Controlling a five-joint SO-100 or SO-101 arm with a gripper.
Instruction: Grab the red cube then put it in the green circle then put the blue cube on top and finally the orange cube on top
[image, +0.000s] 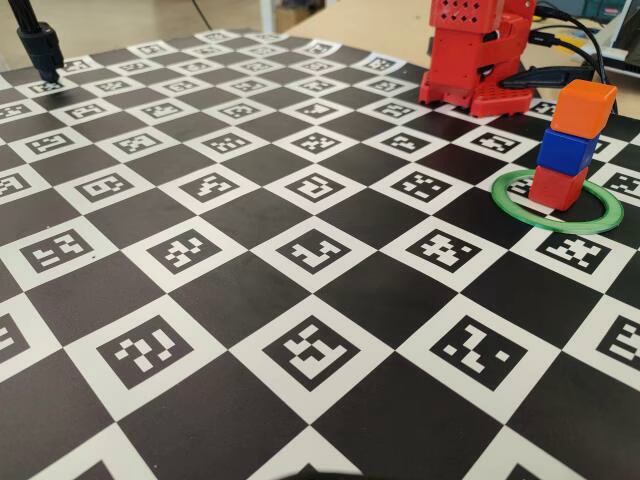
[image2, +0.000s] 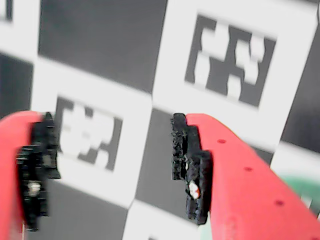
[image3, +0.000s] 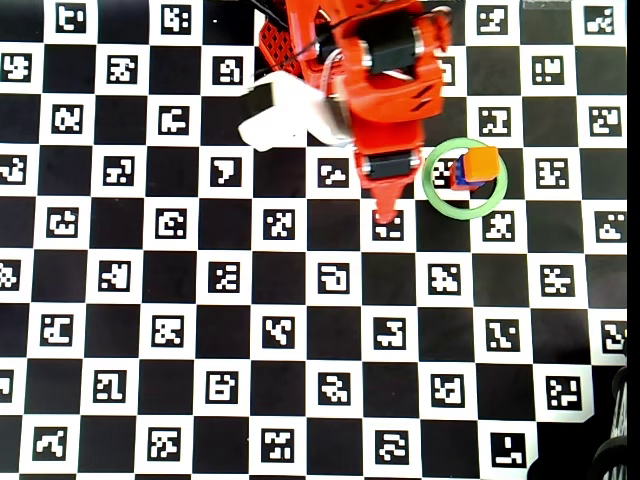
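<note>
Stack looks done: red cube (image: 557, 187) sits inside the green circle (image: 600, 220), blue cube (image: 566, 150) on it, orange cube (image: 584, 106) on top, slightly twisted against each other but standing. My gripper (image2: 115, 170) is spread wide with nothing between the pads; in the wrist view I see only checkerboard (image2: 100, 35) through the gap and a sliver of green at the lower right edge. Step in hand, I judge, is backing off. To do it well: stay open, pull away from the tower, no sweep toward the ring, since a nudge would likely topple it. In the overhead view my fingertip (image3: 385, 212) sits just left of the ring, clear of the cubes.
</note>
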